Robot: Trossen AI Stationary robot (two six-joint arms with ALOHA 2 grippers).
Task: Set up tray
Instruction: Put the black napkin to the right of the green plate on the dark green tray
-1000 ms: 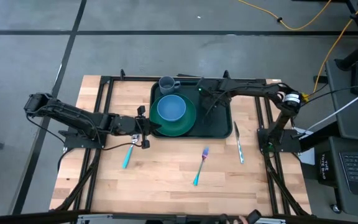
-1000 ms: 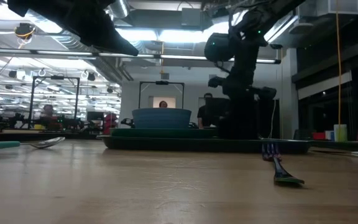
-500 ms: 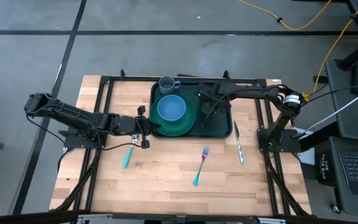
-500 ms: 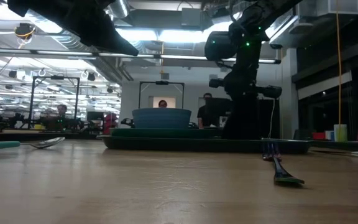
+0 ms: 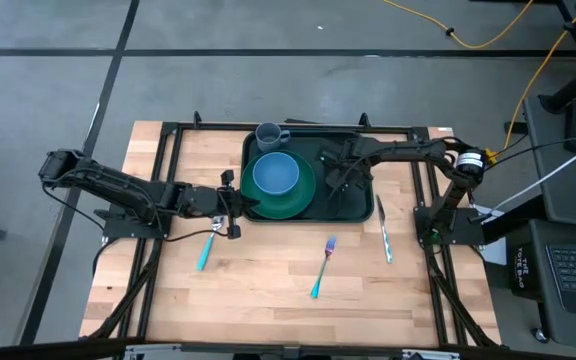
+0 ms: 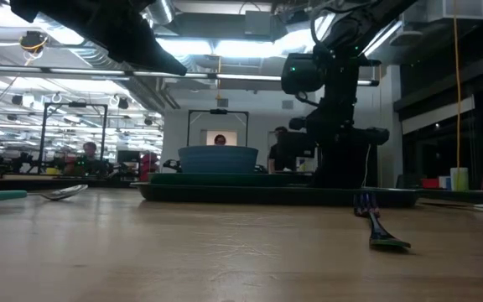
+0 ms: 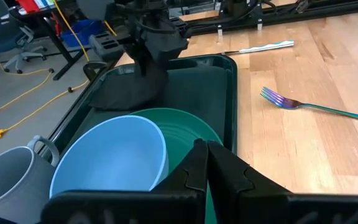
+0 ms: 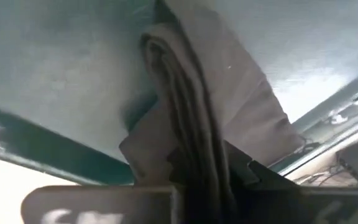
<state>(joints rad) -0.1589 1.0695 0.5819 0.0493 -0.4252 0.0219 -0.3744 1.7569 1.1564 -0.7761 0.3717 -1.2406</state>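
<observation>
since the earlier frame the right gripper (image 5: 335, 172) has shifted toward the table's front over the tray (image 5: 360, 203), carrying the black napkin (image 7: 129, 92), so placement of the napkin appears close. left to right: the left gripper (image 5: 236, 207) is clenched at the tray's left rim beside the green plate (image 5: 304, 197); the right gripper, inside the tray's right half, grips the folded napkin between its fingers.

Round green plate (image 5: 286, 192) holding a blue bowl (image 5: 275, 174), grey mug (image 5: 269, 135) just beyond it, folded dark napkin (image 7: 129, 93) to the right, teal-handled spoon (image 5: 206, 249) left, iridescent fork (image 5: 324, 266) nearer, knife (image 5: 383, 229) far right on the wooden table (image 5: 258, 290)
</observation>
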